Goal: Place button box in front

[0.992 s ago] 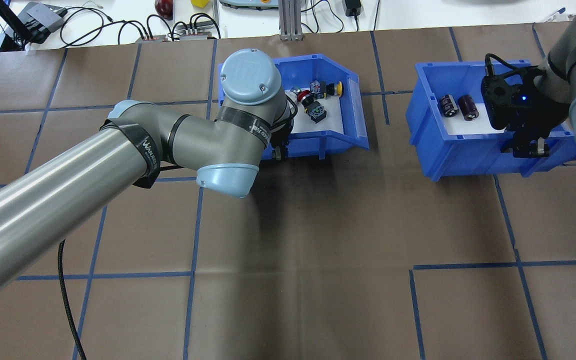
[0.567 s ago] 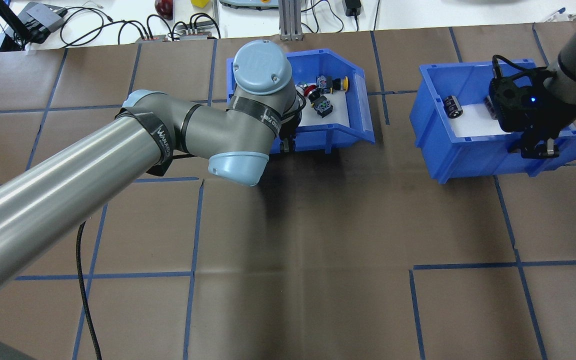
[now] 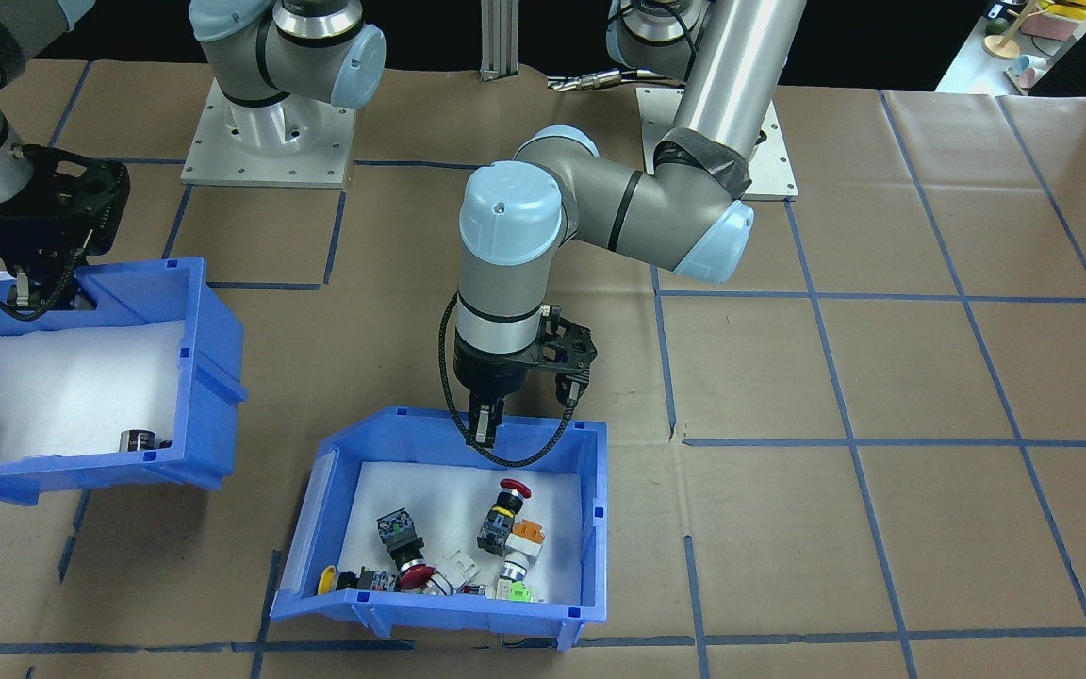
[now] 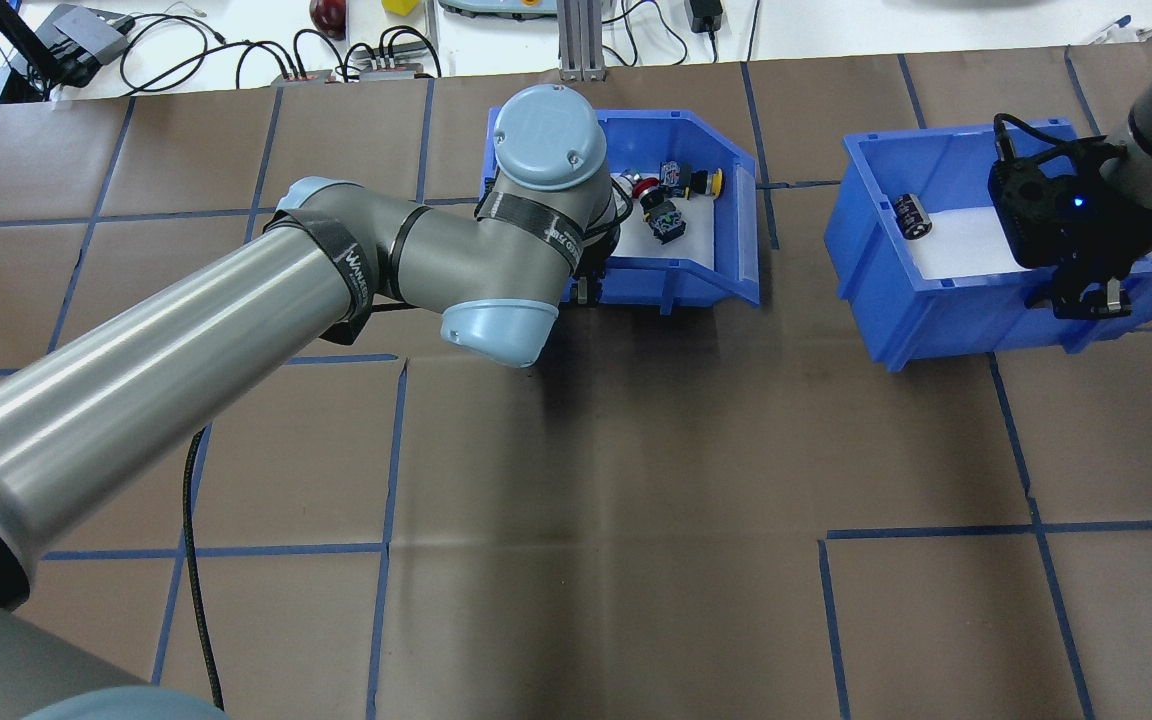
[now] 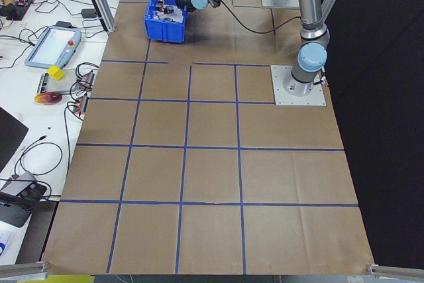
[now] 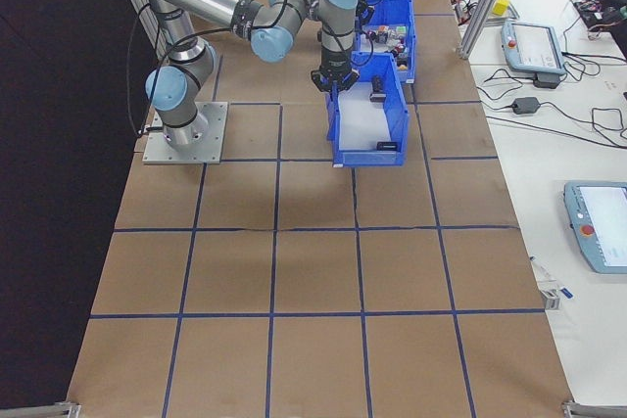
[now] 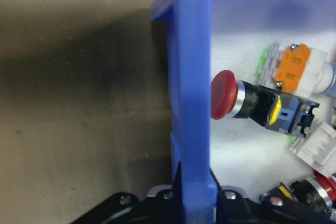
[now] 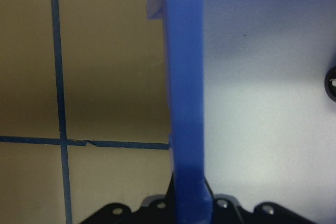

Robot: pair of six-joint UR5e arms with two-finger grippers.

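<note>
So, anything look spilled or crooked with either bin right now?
Nothing spilled. The button box sits slightly skewed to the table's grid lines, its wall pinched by the left claw. The other bin looks tipped, gripped by the right claw.

Overhead, left hand [image 4: 584, 290] mostly hidden under its own wrist; only fingertips show at the button box [image 4: 681, 285] near wall. Left wrist view: that wall covers the fingers' contact, and switches beyond the hand are cut off by the right and bottom edges. Right hand [image 8: 188, 203] grip also hidden behind the other bin [image 8: 185, 77] wall; dark part cut off at right edge. Side views: both hands too small to judge.
</note>
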